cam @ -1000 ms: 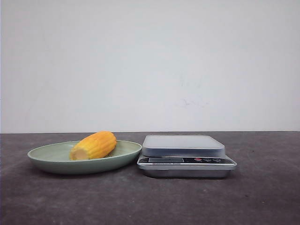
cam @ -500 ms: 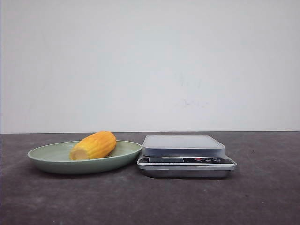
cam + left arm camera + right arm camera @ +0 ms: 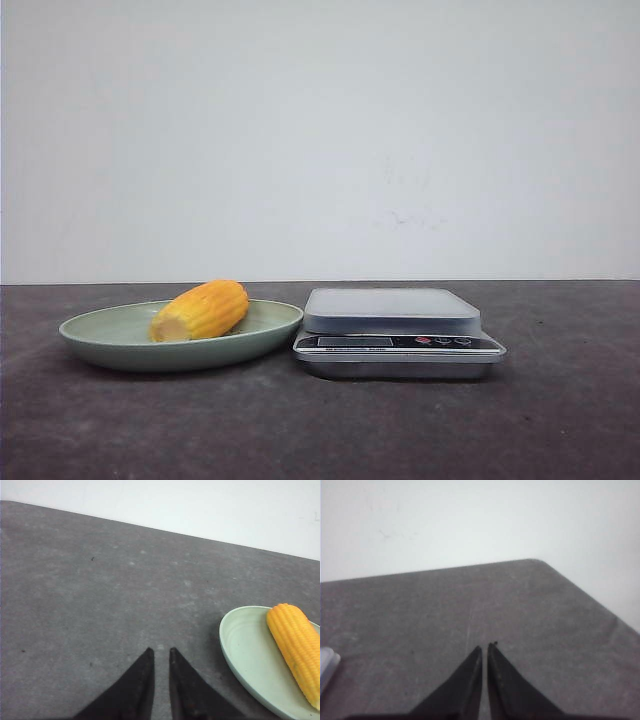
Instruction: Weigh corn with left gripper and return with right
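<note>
The corn [image 3: 200, 310], a short yellow-orange cob with its paler cut end toward me, lies on a pale green plate [image 3: 100, 345] at the left of the table. A silver kitchen scale [image 3: 395, 330] with an empty platform stands just right of the plate. Neither arm shows in the front view. In the left wrist view my left gripper [image 3: 161, 651] hovers over bare table with its jaws nearly together and empty; the corn [image 3: 297, 650] and the plate [image 3: 245, 650] lie apart from it, off to one side. My right gripper [image 3: 485, 646] is shut and empty over bare table.
The dark grey table runs back to a white wall. The right wrist view shows a rounded table corner [image 3: 535, 561] ahead of that gripper and a sliver of the scale [image 3: 326, 665] at the frame's edge.
</note>
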`<state>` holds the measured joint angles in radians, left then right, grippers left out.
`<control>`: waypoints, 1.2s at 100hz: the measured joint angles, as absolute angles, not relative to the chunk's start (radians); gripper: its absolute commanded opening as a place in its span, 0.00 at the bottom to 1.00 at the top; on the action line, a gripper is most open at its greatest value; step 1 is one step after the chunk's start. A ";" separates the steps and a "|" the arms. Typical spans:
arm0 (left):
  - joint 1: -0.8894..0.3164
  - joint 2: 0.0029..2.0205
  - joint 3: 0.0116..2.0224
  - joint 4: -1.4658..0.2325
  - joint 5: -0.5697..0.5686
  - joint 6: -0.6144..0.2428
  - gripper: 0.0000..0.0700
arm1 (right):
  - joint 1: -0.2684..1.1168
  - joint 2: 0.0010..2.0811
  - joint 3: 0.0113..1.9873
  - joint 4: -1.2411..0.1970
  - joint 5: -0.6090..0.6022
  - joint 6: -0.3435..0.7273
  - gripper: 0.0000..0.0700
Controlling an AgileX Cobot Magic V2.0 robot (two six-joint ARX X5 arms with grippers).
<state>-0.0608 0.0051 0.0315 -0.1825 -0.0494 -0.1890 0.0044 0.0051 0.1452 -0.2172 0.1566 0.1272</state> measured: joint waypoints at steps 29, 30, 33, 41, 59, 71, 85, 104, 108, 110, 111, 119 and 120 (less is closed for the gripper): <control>-0.061 0.005 0.031 -0.183 -0.049 -0.189 0.02 | 0.004 0.006 0.034 -0.175 0.126 0.127 0.02; -0.061 0.005 0.031 -0.183 -0.049 -0.189 0.02 | 0.004 0.005 0.034 -0.175 0.125 0.127 0.02; -0.061 0.005 0.031 -0.183 -0.049 -0.189 0.02 | 0.004 0.005 0.031 -0.171 0.124 0.127 0.02; -0.061 0.005 0.031 -0.183 -0.049 -0.189 0.02 | 0.004 0.005 0.021 -0.175 0.123 0.126 0.02; -0.061 0.005 0.031 -0.183 -0.049 -0.189 0.02 | 0.004 0.006 0.020 -0.176 0.122 0.109 0.02; -0.061 0.005 0.031 -0.183 -0.049 -0.189 0.02 | 0.004 0.006 0.020 -0.176 0.101 0.097 0.02; -0.061 0.005 0.031 -0.183 -0.049 -0.189 0.02 | 0.004 0.006 0.020 -0.177 0.062 0.062 0.02; -0.061 0.005 0.031 -0.183 -0.049 -0.189 0.02 | 0.004 0.006 0.020 -0.177 0.055 0.048 0.02; -0.061 0.005 0.031 -0.183 -0.049 -0.189 0.02 | 0.004 0.006 0.020 -0.176 0.055 0.048 0.02; -0.061 0.005 0.031 -0.183 -0.049 -0.189 0.02 | 0.004 0.006 0.020 -0.175 0.055 0.048 0.02; -0.061 0.005 0.031 -0.183 -0.049 -0.189 0.02 | 0.004 0.006 0.020 -0.175 0.055 0.048 0.02; -0.061 0.005 0.031 -0.183 -0.049 -0.189 0.02 | 0.004 0.006 0.019 -0.172 0.055 0.048 0.02; -0.061 0.005 0.031 -0.183 -0.049 -0.189 0.02 | 0.004 0.006 0.019 -0.171 0.055 0.048 0.02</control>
